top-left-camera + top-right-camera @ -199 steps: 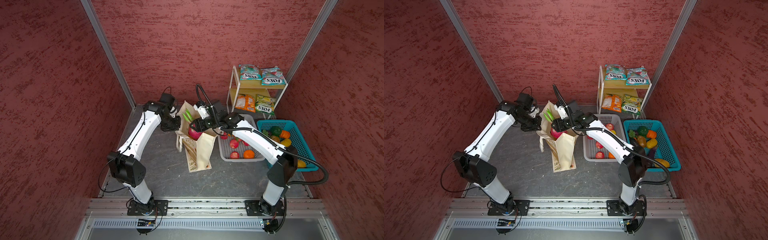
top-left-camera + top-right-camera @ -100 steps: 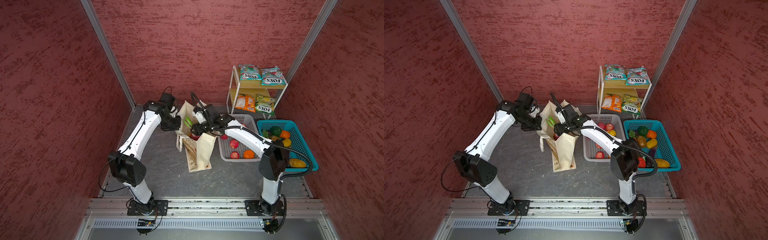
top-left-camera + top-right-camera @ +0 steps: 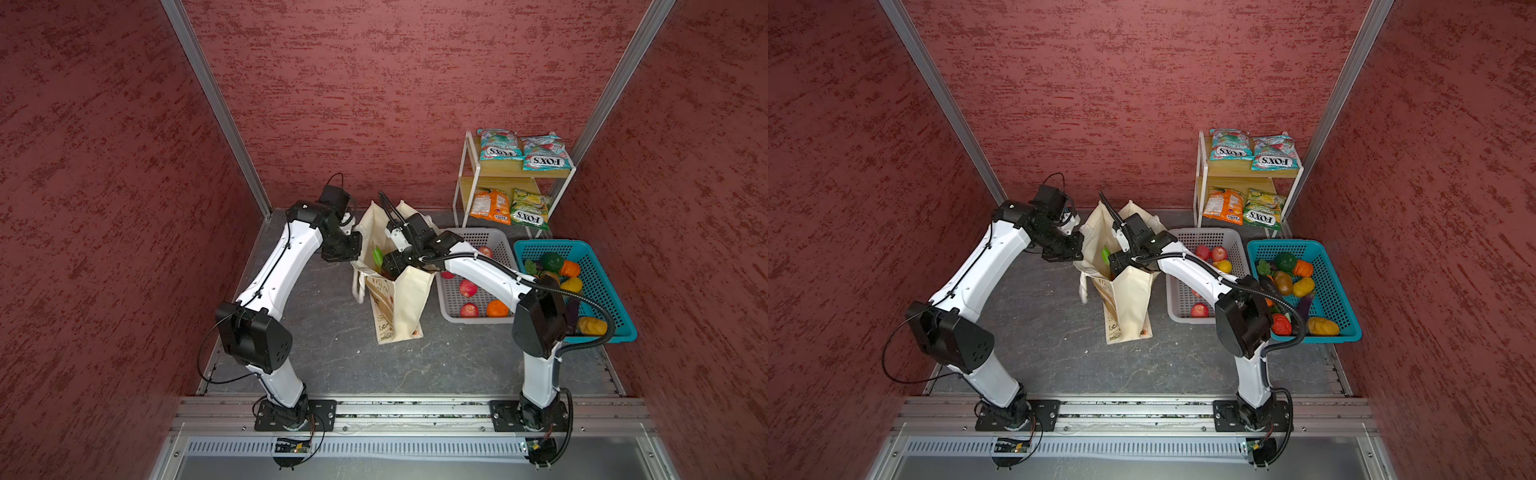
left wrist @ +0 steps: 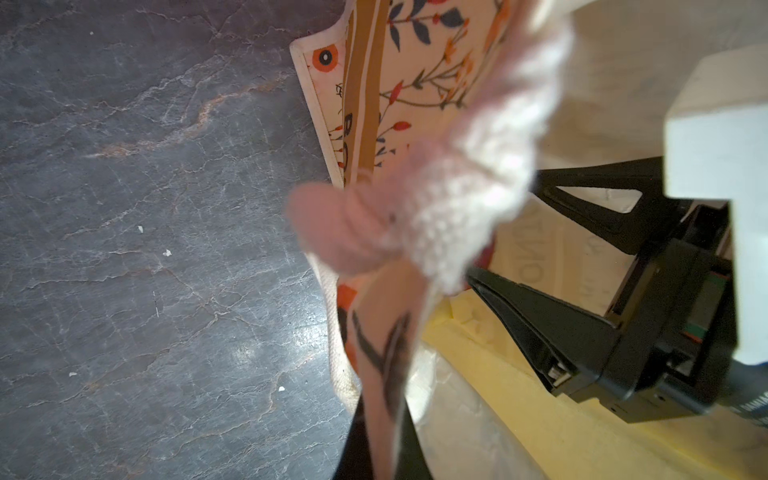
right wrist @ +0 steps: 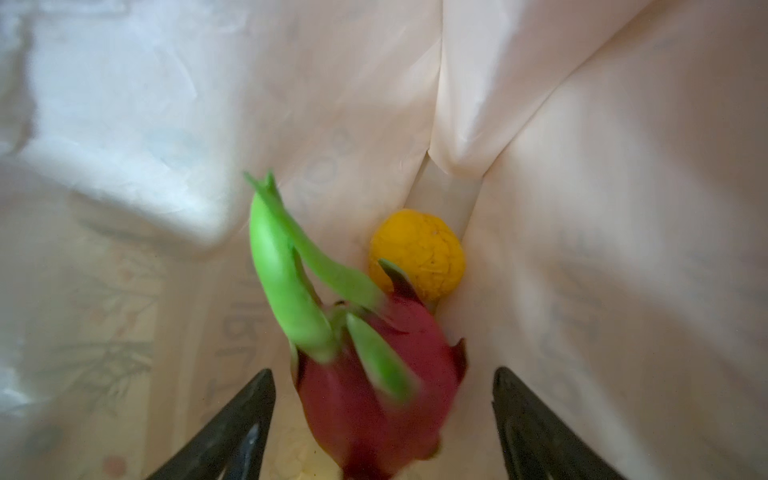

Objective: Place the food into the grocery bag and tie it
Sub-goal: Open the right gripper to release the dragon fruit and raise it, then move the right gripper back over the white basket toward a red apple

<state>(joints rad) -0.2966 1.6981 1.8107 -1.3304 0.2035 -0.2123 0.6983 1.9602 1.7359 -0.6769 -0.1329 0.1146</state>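
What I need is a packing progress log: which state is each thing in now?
grocery bag: upright, mouth open.
dragon fruit: inside the bag, ungripped.
yellow fruit: at the bag's bottom.
teal FOX'S packets: on the shelf, unpacked.
dark green vegetable: in the blue basket.
left end effector: shut on the bag's edge.
right end effector: open, inside the bag.

Two matching robot arms, the left arm and the right arm, are built from glossy white tubular links with small dark screws, joined by boxy black joint housings and bolted down on black base plates. A thin black cable loops off the left arm; a thick ribbed black hose trails back from the right gripper, whose black fingers taper to wedge points.
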